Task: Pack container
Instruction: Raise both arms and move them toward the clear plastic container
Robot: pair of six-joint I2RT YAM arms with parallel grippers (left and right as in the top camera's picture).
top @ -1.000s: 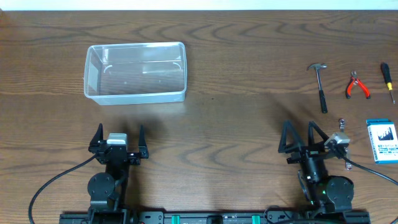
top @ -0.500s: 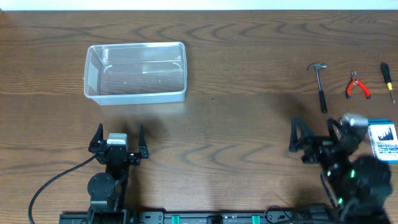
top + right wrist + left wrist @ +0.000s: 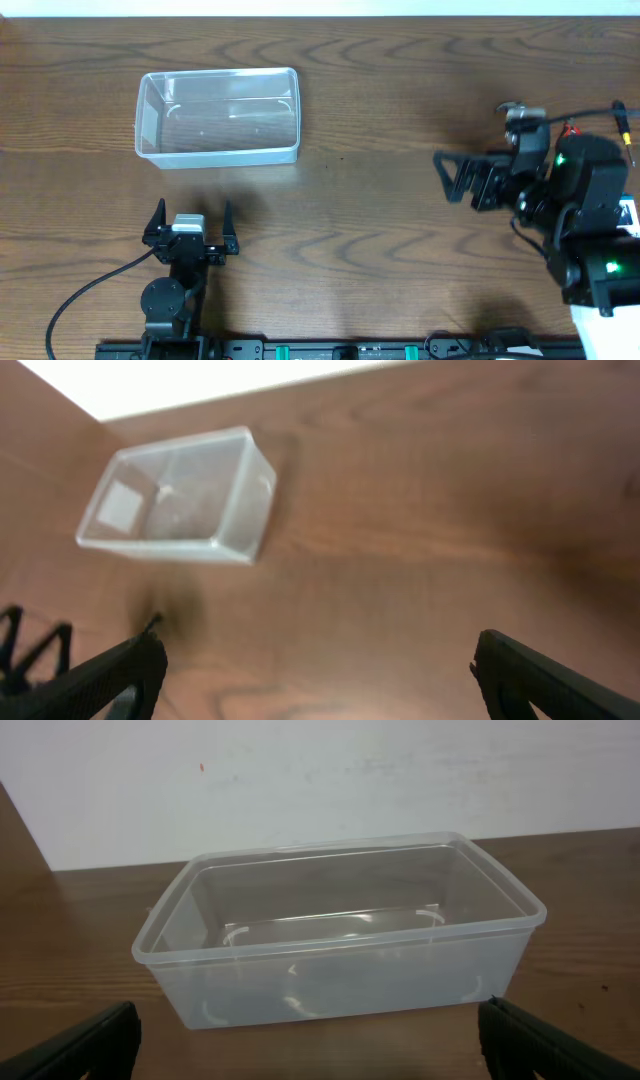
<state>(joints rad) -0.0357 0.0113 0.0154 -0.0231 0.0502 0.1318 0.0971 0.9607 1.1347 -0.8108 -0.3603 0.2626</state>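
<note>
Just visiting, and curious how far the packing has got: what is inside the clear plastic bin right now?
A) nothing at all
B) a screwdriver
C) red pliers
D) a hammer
A: in the left wrist view the container shows only its bare floor through the clear walls, and from overhead it looks just as empty.

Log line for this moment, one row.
container: empty | left gripper: open, holding nothing | right gripper: open, holding nothing, over table
</note>
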